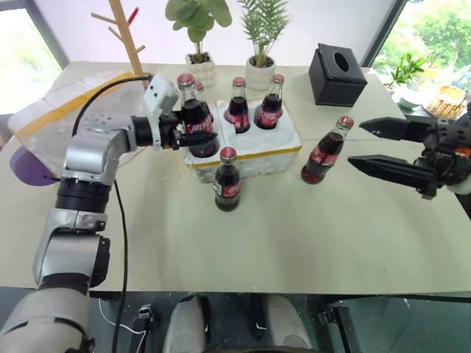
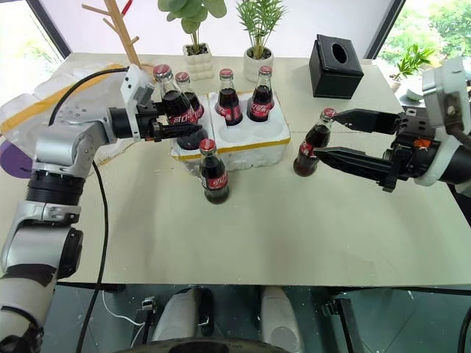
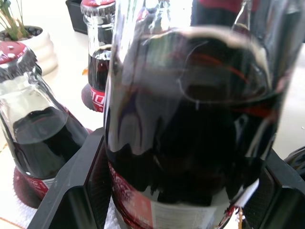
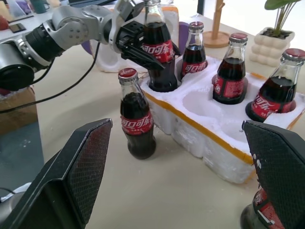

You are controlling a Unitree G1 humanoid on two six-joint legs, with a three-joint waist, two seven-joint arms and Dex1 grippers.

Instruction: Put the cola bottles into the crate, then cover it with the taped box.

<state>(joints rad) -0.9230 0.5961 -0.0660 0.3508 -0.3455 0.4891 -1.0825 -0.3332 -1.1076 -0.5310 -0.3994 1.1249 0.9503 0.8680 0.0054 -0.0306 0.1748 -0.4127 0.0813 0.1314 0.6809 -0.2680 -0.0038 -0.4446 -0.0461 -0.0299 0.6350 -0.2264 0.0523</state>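
My left gripper (image 1: 195, 126) is shut on a cola bottle (image 1: 193, 109), which is upright with its base just above the crate's (image 1: 254, 153) near-left well (image 4: 162, 85). Three more cola bottles stand in wells: one behind the held one (image 1: 201, 92) and two at the back (image 1: 237, 107) (image 1: 268, 104). A fifth bottle (image 1: 227, 180) stands on the table in front of the crate. A sixth (image 1: 326, 151) stands to the crate's right. My right gripper (image 1: 356, 145) is open, a little right of that bottle and apart from it. The taped box (image 1: 66, 110) lies at the far left.
A black tissue box (image 1: 336, 73) sits at the back right. Two potted plants (image 1: 199, 70) (image 1: 259, 70) and a wooden stand (image 1: 129, 37) line the back edge. A purple object (image 1: 29, 165) pokes out beside the taped box. A plate (image 1: 441, 99) sits beyond the right edge.
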